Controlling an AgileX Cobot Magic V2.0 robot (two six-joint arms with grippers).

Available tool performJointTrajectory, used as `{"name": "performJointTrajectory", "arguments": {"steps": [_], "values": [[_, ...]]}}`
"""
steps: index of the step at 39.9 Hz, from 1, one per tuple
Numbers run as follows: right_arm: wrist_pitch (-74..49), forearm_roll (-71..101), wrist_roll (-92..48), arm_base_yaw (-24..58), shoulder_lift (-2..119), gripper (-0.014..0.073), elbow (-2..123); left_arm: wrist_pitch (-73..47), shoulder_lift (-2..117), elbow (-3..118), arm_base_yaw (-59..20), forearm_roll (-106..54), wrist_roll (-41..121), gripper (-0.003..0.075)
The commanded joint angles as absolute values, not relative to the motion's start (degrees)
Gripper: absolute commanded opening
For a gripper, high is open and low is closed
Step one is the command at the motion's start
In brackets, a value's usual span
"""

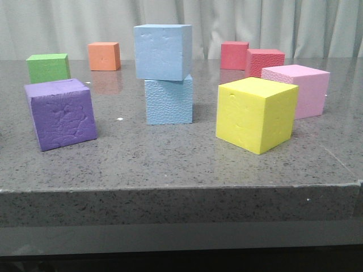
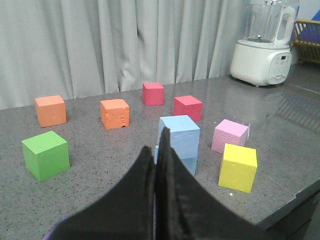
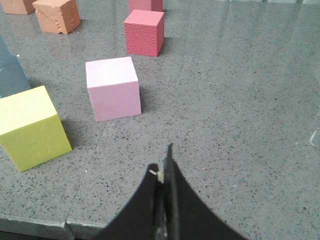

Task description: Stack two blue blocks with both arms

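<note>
Two blue blocks [image 1: 164,76] stacked in front view; both hands, left [image 2: 156,165] and right [image 3: 162,172], pressed closed, wrist-view only.

We are looking low and close across the table [image 1: 170,164] in front; the left wrist view is looking across the table and the right one down from above, both sharing the yellow cube [image 1: 256,113].

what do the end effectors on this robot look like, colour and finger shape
Only the wrist views show them. The left end effector is matte black, with two broad fingers that curve in from a wide base and taper to slim claw-like tips. The right end effector has the same black, flared, tapering shape, with a small pale fleck near its tip. No cables or markings are visible.
</note>
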State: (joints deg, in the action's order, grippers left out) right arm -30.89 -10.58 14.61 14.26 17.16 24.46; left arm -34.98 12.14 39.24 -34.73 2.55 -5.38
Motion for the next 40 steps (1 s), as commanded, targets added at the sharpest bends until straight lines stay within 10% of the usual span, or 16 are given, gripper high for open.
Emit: {"name": "performJointTrajectory", "arguments": {"steps": [1, 29, 40], "values": [[-26.93, -11.3, 14.31, 14.0, 17.54, -0.0067, 25.92, -29.89, 12.82, 40.41, -35.01, 2.77, -5.23, -0.002], [-26.93, -11.3, 14.31, 14.0, 17.54, -0.0067, 25.92, -26.78, 11.31, 36.98, -34.28, 3.85, -5.03, -0.002], [-26.93, -11.3, 14.31, 14.0, 17.54, -0.0067, 25.92, -22.46, 3.17, 26.93, -22.62, 0.59, -2.65, -0.002]]}}
